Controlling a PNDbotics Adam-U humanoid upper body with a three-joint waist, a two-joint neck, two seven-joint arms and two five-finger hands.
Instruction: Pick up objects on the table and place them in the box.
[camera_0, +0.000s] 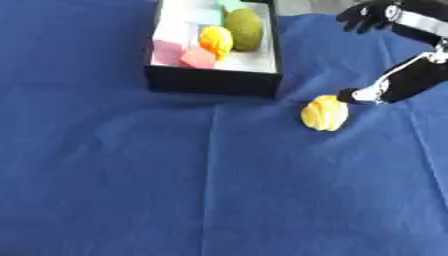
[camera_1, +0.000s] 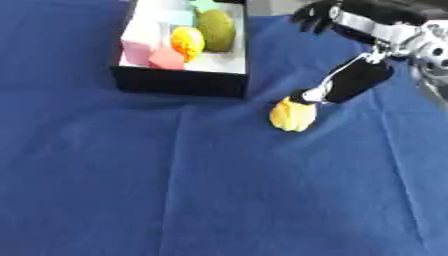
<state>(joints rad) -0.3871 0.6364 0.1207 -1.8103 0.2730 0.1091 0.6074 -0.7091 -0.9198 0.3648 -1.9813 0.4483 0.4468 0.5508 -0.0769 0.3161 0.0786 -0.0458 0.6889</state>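
A yellow ribbed fruit-like object (camera_0: 325, 113) lies on the blue cloth just right of the box's front right corner. My right hand (camera_1: 354, 77) comes in from the upper right and stands open. Its thumb tip (camera_0: 350, 95) hovers well above the yellow object's upper right side, while its fingers (camera_0: 367, 15) spread out far above, near the box's far right corner. The black box (camera_0: 213, 80) with a white inside holds pink blocks (camera_0: 182, 54), an orange-yellow object (camera_0: 216, 40), a green oval object (camera_0: 244, 28) and something teal at the back. My left hand shows in neither view.
The blue cloth (camera_0: 175, 175) covers the whole table, with creases running down its middle and along the right side.
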